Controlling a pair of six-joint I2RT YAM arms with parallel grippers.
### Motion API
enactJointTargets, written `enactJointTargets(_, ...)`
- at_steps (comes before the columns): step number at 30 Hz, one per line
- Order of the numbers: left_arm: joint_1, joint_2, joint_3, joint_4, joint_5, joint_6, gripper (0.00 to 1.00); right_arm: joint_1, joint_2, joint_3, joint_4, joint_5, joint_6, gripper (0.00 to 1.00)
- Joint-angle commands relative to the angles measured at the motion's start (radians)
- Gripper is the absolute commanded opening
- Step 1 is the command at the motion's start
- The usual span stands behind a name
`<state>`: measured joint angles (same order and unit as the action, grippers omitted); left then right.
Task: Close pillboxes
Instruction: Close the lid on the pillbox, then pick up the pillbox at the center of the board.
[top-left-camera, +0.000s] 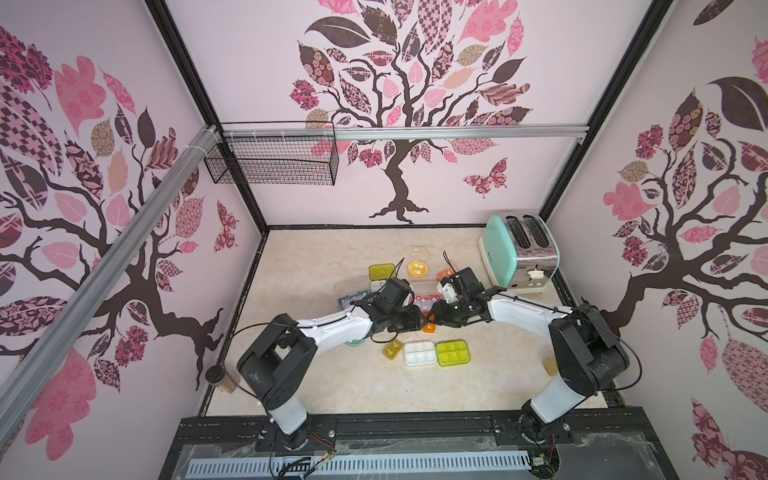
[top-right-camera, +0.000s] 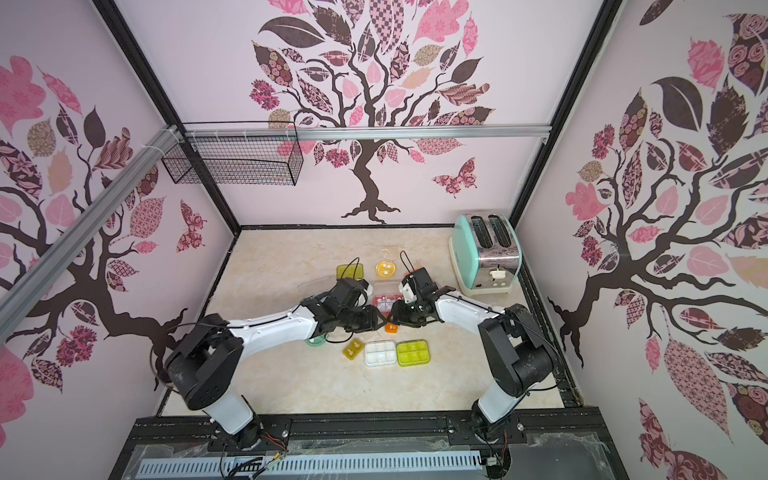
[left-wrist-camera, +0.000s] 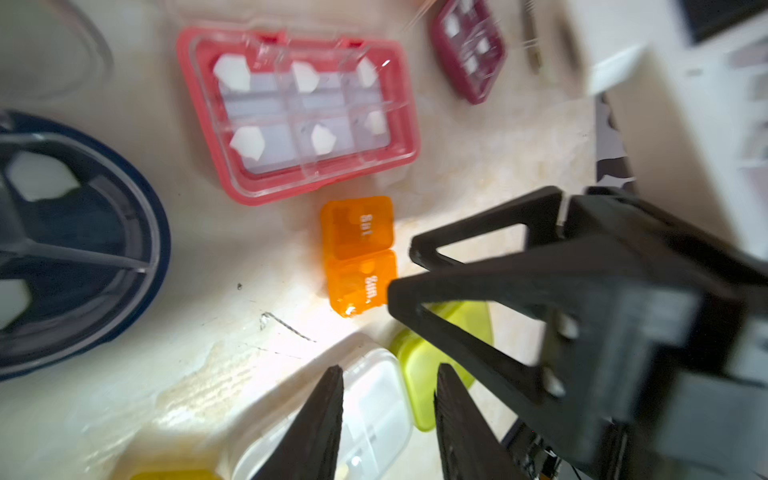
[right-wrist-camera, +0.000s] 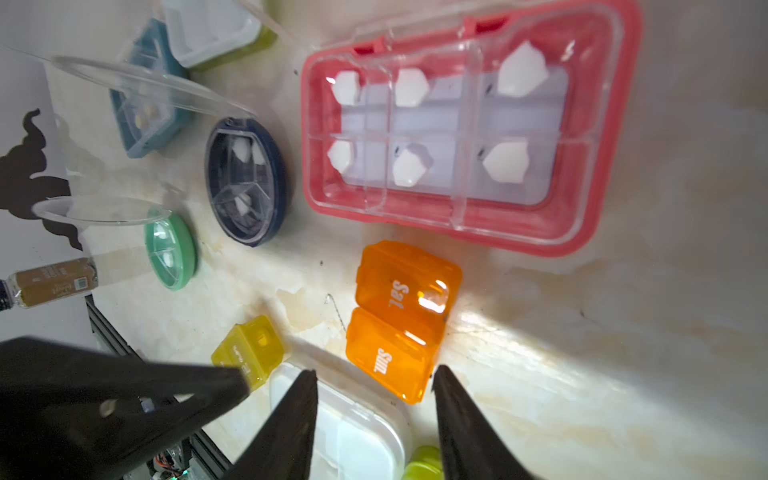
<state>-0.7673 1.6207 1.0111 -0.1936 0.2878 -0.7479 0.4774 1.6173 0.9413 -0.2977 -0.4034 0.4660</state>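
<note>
Orange pillbox (right-wrist-camera: 401, 320) (2 cells, Sat/Sun) near left tool (left-wrist-camera: 390, 368), right tool (right-wrist-camera: 375, 370): jaws parted, empty.

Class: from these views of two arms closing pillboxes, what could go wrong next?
1. The left tool and right tool hang nearly tip to tip over the orange pillbox; they could collide.
2. The white pillbox and lime pillbox lie close beside it; a descent might shove them.
3. The green round pillbox has its clear lid raised close under the left arm, which may snag it.
</note>
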Motion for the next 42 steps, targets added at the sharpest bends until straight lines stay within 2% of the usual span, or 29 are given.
enactJointTargets(1,0.003,-0.057,0.039,-0.12,-0.059,0.117,0.4,0.007,-0.041,0.042,-0.104,0.065,-0.036,0.6)
enactJointTargets(6,0.02,-0.086,0.056,-0.27,-0.105,0.215,0.39,0.017,-0.049,0.088,-0.189,0.159,-0.039,0.83)
enactJointTargets(10,0.028,-0.121,0.007,-0.3,-0.113,0.247,0.39,0.073,-0.013,0.158,-0.26,0.265,-0.031,0.99)
enactJointTargets(15,0.031,-0.161,-0.056,-0.332,-0.118,0.267,0.4,0.133,0.079,0.227,-0.294,0.319,-0.018,0.99)
enactJointTargets(23,0.058,-0.24,-0.14,-0.332,-0.125,0.265,0.41,0.156,0.159,0.282,-0.331,0.373,-0.009,0.89)
enactJointTargets(32,0.065,-0.249,-0.179,-0.323,-0.149,0.265,0.39,0.207,0.23,0.308,-0.342,0.399,0.015,0.84)
enactJointTargets(39,0.068,-0.239,-0.19,-0.31,-0.154,0.253,0.36,0.208,0.236,0.309,-0.316,0.405,0.023,0.67)
enactJointTargets(42,0.068,-0.239,-0.195,-0.307,-0.156,0.252,0.36,0.208,0.256,0.312,-0.316,0.407,0.019,0.64)
